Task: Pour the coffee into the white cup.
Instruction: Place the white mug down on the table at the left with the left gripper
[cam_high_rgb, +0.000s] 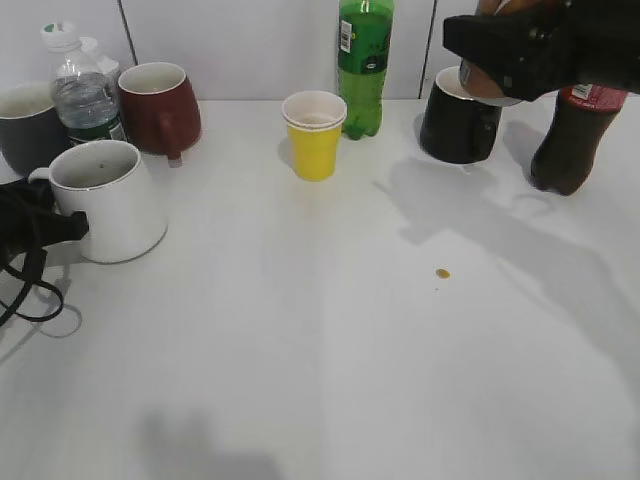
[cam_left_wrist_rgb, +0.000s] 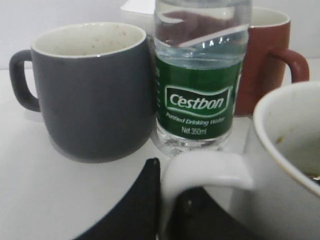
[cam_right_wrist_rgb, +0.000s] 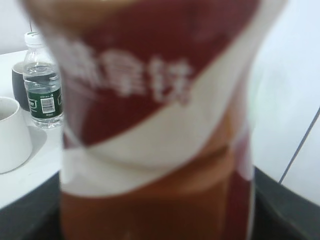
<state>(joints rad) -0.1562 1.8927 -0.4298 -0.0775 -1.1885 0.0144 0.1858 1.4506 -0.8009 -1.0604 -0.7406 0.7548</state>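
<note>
While my right fingers (cam_high_rgb: 500, 60) clamp the coffee bottle (cam_right_wrist_rgb: 155, 125) high at far right and my left fingers (cam_left_wrist_rgb: 150, 210) grip the white cup's (cam_high_rgb: 110, 200) handle at left, a long carry risks spilling on the counter (cam_high_rgb: 330, 330).

White cup (cam_high_rgb: 112, 200): plain white, dark specks inside. Coffee bottle (cam_right_wrist_rgb: 155, 120): dark red label, white swirl, white lettering. Paper cup (cam_high_rgb: 314, 135) at 12 o'clock: yellow, white inside. Mugs: grey (cam_left_wrist_rgb: 92, 90), maroon (cam_high_rgb: 160, 105), black (cam_high_rgb: 458, 125). Water bottle (cam_left_wrist_rgb: 200, 75): clear, green label. Soda bottle (cam_high_rgb: 364, 65): green.
</note>
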